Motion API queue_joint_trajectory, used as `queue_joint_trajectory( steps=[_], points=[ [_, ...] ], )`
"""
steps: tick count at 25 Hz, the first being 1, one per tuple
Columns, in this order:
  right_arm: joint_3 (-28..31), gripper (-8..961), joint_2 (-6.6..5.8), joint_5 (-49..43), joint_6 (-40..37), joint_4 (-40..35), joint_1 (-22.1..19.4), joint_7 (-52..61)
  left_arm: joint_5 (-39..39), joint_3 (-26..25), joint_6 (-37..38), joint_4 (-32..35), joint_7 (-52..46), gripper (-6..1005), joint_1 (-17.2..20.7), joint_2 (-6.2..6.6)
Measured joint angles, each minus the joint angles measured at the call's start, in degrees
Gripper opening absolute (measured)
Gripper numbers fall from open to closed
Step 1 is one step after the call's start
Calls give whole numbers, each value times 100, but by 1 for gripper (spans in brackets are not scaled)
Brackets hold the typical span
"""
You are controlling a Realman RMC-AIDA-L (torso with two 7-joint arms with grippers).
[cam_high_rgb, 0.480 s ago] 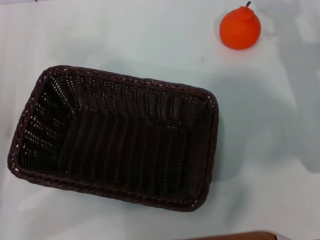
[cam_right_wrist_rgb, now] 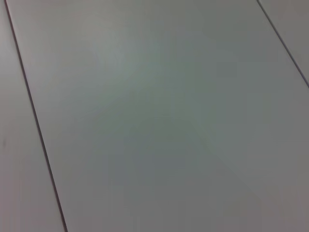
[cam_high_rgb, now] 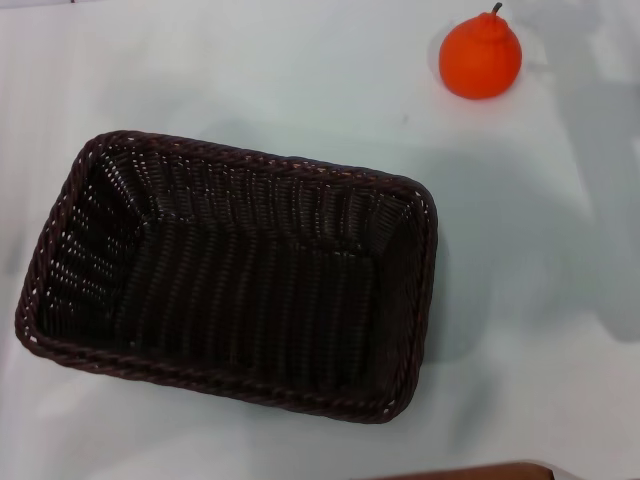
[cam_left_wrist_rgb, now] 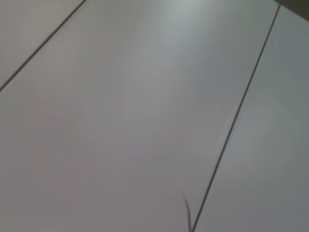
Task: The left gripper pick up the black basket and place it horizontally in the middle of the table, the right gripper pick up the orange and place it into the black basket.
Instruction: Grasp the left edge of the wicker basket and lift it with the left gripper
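The black basket [cam_high_rgb: 235,275] lies on the white table [cam_high_rgb: 530,300] in the head view, left of centre, its long side running roughly left to right and slightly tilted. It is empty. The orange [cam_high_rgb: 481,57] stands on the table at the far right, apart from the basket. Neither the left gripper nor the right gripper shows in any view. Both wrist views show only pale flat panels with thin dark seams.
A brown edge [cam_high_rgb: 470,470] shows at the near side of the table, right of centre. Soft shadows fall on the table at the right side.
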Motion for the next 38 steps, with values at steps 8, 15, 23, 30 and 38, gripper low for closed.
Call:
queue_joint_trajectory(
  steps=[8,15,23,30,38],
  points=[
    [0,945,7,17,-85,32,43,47,23,297,-42,-215,-331,534,-59,39],
    [3,946,9,27,-171,33,75,53,1402,1891,1231,-3219,-3849,506,305,531],
    [36,946,9,27,-449,26,73,53,4118,1991,853,-6185,-7395,699,467,844],
    [49,946,9,34,-593,51,120,53,6252,2014,318,-7772,-9156,827,287,593],
    [54,946,-9,36,-803,58,201,53,7407,2246,47,-7867,-9772,826,-14,536]
  ],
)
